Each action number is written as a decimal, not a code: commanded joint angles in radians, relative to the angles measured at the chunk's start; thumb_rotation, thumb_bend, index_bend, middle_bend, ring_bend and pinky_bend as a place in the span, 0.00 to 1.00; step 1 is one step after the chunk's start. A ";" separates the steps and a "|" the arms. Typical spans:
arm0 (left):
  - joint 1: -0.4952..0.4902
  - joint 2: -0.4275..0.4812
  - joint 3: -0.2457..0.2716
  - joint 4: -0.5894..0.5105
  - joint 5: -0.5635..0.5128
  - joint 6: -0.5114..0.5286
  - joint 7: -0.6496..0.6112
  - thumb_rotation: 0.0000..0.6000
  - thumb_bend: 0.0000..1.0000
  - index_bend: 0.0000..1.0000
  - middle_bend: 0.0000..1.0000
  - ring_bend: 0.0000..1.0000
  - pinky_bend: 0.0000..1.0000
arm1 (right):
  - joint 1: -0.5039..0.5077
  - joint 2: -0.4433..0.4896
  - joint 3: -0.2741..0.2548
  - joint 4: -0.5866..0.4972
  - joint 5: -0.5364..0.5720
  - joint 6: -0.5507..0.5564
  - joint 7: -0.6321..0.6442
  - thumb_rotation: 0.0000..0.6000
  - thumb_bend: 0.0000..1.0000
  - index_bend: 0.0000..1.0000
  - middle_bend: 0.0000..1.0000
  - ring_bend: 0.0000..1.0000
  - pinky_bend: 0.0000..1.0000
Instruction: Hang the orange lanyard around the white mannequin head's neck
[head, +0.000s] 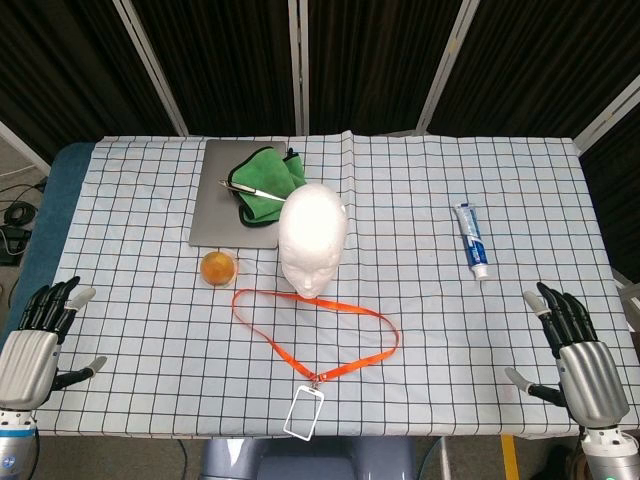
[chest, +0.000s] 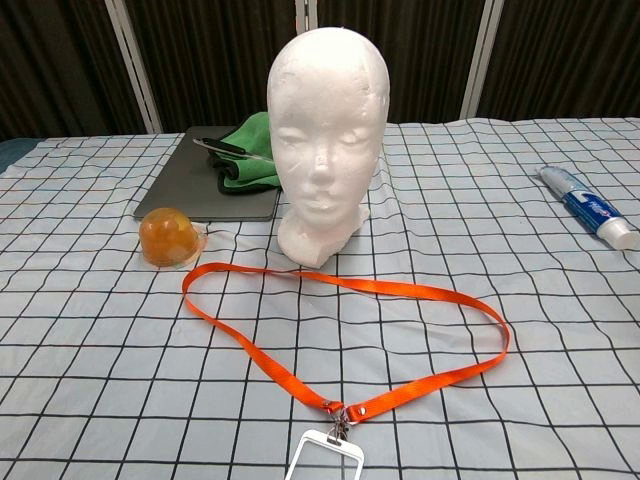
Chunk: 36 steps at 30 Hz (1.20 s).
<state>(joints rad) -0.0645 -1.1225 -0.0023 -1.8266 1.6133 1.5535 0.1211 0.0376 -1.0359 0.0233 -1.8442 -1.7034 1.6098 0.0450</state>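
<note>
The white mannequin head (head: 312, 237) (chest: 326, 125) stands upright in the middle of the checked table, facing me. In front of it the orange lanyard (head: 318, 325) (chest: 340, 335) lies flat in a loop, its far edge touching the neck base, with a clear badge holder (head: 303, 412) (chest: 324, 457) at the near end. My left hand (head: 38, 335) hovers over the near left corner, fingers spread, holding nothing. At the near right corner my right hand (head: 573, 350) is likewise open and empty. Neither hand shows in the chest view.
An orange dome-shaped object (head: 218, 268) (chest: 168, 237) sits left of the head. Behind it a grey laptop (head: 215, 210) (chest: 190, 185) carries a green cloth (head: 265, 177) (chest: 250, 150) and a pen. A toothpaste tube (head: 471, 238) (chest: 588, 206) lies at the right.
</note>
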 joint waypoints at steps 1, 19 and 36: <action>0.000 0.001 -0.001 -0.001 -0.004 -0.003 -0.003 1.00 0.03 0.00 0.00 0.00 0.00 | 0.001 -0.001 -0.002 0.000 0.004 -0.009 -0.003 1.00 0.00 0.10 0.00 0.00 0.00; -0.028 -0.010 -0.025 0.011 -0.056 -0.056 0.004 1.00 0.03 0.00 0.00 0.00 0.00 | 0.340 -0.115 0.116 0.061 0.331 -0.602 -0.134 1.00 0.00 0.18 0.00 0.00 0.00; -0.061 -0.067 -0.044 0.056 -0.136 -0.122 0.074 1.00 0.04 0.00 0.00 0.00 0.00 | 0.608 -0.440 0.164 0.250 0.732 -0.761 -0.484 1.00 0.25 0.44 0.00 0.00 0.00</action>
<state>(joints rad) -0.1254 -1.1882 -0.0465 -1.7717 1.4784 1.4323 0.1940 0.6278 -1.4503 0.1880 -1.6162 -0.9927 0.8542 -0.4120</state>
